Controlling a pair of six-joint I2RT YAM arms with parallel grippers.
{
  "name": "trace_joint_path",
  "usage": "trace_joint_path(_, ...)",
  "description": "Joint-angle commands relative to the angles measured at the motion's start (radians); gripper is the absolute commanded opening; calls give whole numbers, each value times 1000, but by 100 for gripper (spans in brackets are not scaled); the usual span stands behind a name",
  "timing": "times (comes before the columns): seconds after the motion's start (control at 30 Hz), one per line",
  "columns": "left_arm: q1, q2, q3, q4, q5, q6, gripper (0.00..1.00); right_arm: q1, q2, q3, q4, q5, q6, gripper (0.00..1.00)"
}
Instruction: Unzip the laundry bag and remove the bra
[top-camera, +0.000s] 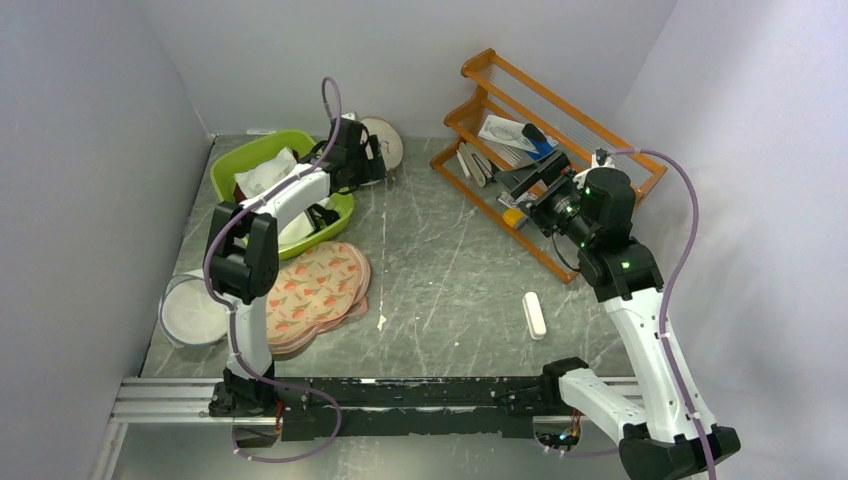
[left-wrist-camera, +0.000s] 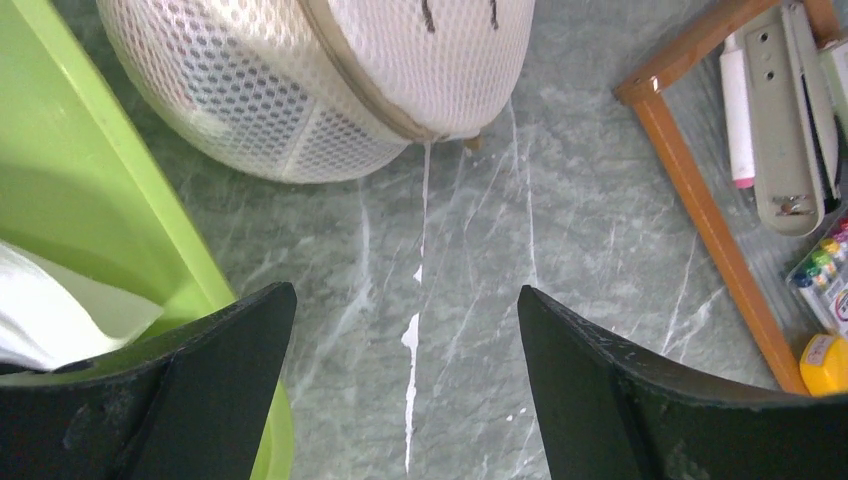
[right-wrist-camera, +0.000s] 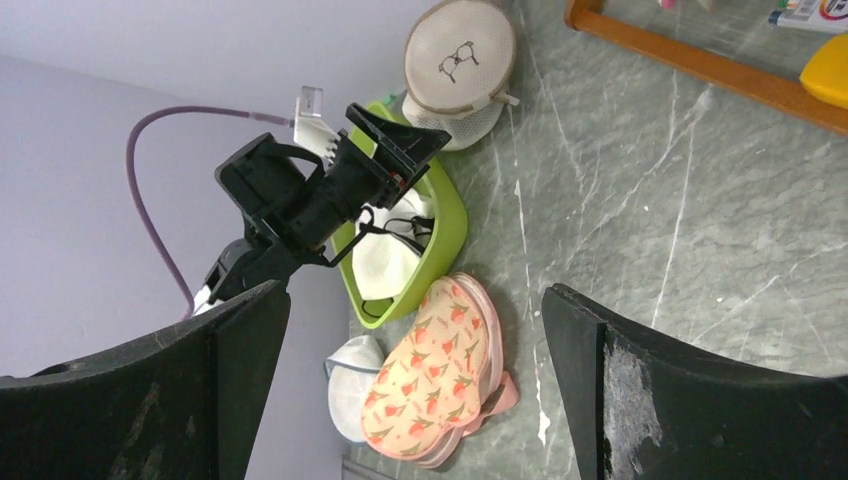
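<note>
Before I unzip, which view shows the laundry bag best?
Right wrist: the laundry bag shows almost whole, drawing included. Left wrist crops it close; the top view half hides it behind the left gripper.

On the grey marbled table (top-camera: 450, 270), seen from above, a lime-green tub (top-camera: 255, 143) sits at 10 o'clock from the table's centre with white garments (top-camera: 265, 178) piled inside. Just beside it toward 8 o'clock lies a stack of flat peach fruit-printed pads (top-camera: 318, 285), and a plain round white bag (top-camera: 192, 312) rests beyond them at the table's edge. An orange wooden rack (top-camera: 478, 62) stands at 1 o'clock, holding a grey stapler (left-wrist-camera: 785, 110) and a yellow item (left-wrist-camera: 825, 362). A small white oblong object (top-camera: 534, 315) lies alone at 4 o'clock.
</note>
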Motion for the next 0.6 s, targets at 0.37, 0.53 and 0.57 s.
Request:
trace_joint_path(0.37, 15, 162, 181, -13, -20, 22, 93, -8, -82, -133, 62, 185, -387, 100)
trace_joint_path(0.53, 15, 220, 261, -30, -57, 30, 99, -8, -108, -183, 64, 223, -417, 100)
trace_joint_path(0.57, 15, 227, 271, -23, -65, 35, 92, -8, -111, -192, 69, 222, -417, 100)
